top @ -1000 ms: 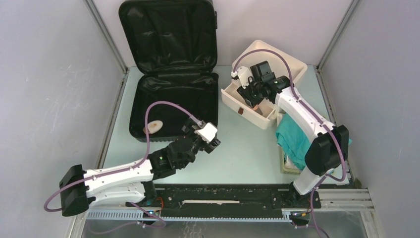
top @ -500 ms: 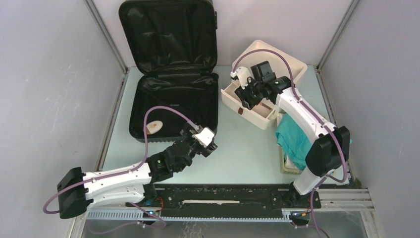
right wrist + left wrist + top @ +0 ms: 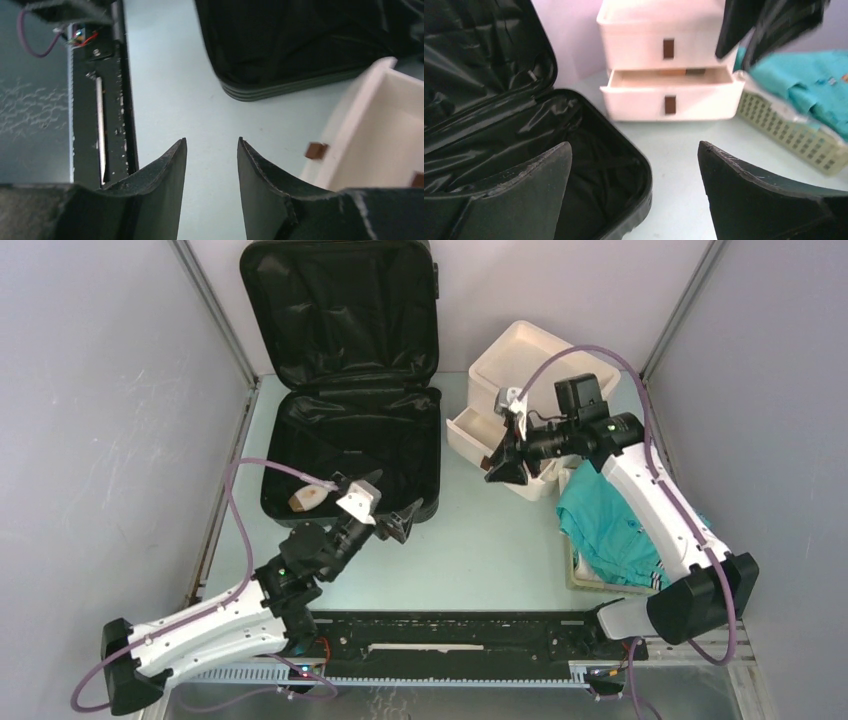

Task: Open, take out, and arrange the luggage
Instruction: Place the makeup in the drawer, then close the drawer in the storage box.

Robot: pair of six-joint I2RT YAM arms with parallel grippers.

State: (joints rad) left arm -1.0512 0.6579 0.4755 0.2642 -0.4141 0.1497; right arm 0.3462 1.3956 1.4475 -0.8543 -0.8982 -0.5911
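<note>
The luggage (image 3: 350, 455) is a black suitcase lying open at the back left, its lid (image 3: 340, 310) leaning on the back wall. A small pale object (image 3: 310, 497) lies on the black lining near its front left corner. My left gripper (image 3: 392, 502) hovers over the suitcase's front right corner, open wide with nothing between its fingers. The left wrist view shows the suitcase rim (image 3: 644, 175) below the left gripper (image 3: 634, 145). My right gripper (image 3: 497, 468) hangs over bare table in front of the white drawer box, open and empty. In the right wrist view, the right gripper (image 3: 211, 141) points down at the table.
The white drawer box (image 3: 525, 365) stands at the back right with a lower drawer (image 3: 480, 435) pulled out. A pale basket (image 3: 580, 575) holding teal cloth (image 3: 610, 530) sits at the right edge. The black base rail (image 3: 450, 635) runs along the near edge.
My right gripper has risen from above the open drawer and now hangs in front of it. My left arm has drawn back to the left, turning its gripper over the suitcase's front corner.
</note>
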